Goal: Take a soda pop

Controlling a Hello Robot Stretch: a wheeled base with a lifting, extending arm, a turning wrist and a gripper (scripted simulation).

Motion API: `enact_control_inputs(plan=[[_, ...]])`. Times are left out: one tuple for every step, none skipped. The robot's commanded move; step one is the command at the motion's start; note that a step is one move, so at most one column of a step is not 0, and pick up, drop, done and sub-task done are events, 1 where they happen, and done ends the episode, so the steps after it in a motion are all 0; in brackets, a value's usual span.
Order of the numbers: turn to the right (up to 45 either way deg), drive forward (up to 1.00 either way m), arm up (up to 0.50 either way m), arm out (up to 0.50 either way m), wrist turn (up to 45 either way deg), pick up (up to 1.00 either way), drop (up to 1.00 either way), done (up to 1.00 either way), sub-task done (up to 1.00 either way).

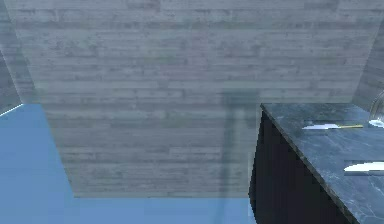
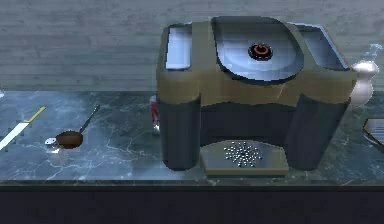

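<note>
My claw, spread or pressed together I cannot tell, and my arm's pose I cannot tell either, as I stand at the dark marbled stone surface (image 2: 110, 160) on the hunt for a soda pop. A small red-and-white object (image 2: 155, 112), likely the can, stands on it just beside the bulky olive-and-grey coffee machine (image 2: 245, 90), on the machine's side toward the arm side view's left and partly hidden by it. Farther from the machine that way lie a brown long-handled spoon (image 2: 72, 135) and a white-and-yellow knife (image 2: 20, 128). By my judgement nothing is taken yet: reach, grasp and lift all remain.
</note>
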Motion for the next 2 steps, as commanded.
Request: enact_control_inputs(plan=[[0.0, 0.0, 0.5, 0.0, 0.0, 0.0, 0.0, 0.0, 0.0], [0.0, 0.0, 0.38, 0.0, 0.0, 0.0, 0.0, 0.0, 0.0]])
